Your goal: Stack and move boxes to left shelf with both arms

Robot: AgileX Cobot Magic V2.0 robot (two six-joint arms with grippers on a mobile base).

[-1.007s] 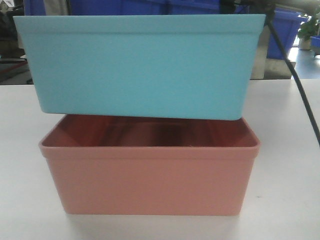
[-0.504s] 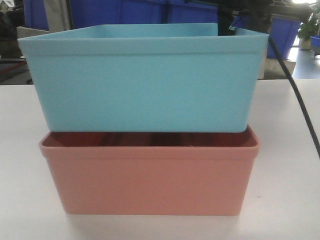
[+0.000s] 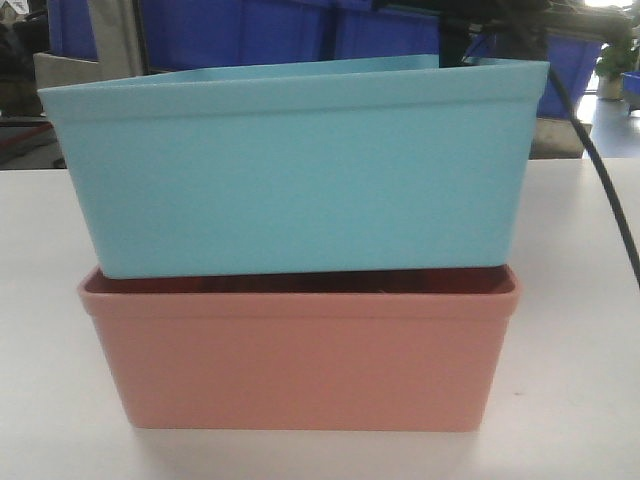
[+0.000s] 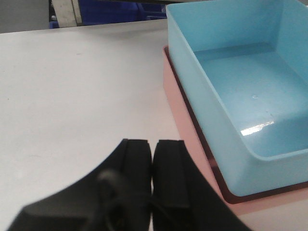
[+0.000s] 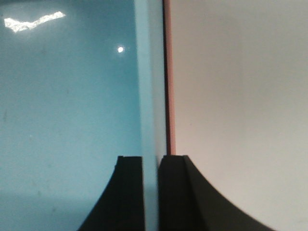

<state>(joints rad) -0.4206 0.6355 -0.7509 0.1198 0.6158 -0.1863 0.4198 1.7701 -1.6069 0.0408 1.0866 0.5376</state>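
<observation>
Tabletop: blue tub tilted in pink tub (right gripper pinches its wall); left gripper closed.

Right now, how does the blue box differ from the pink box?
The blue box sits tilted, partly inside the pink box, which stands flat on the table. The right gripper pinches the blue box's wall; nothing holds the pink box. Both are open, same shape.

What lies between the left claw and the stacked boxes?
Only bare tabletop, seen in the left wrist view; the shut left claw touches neither the pink box nor the blue box.
</observation>
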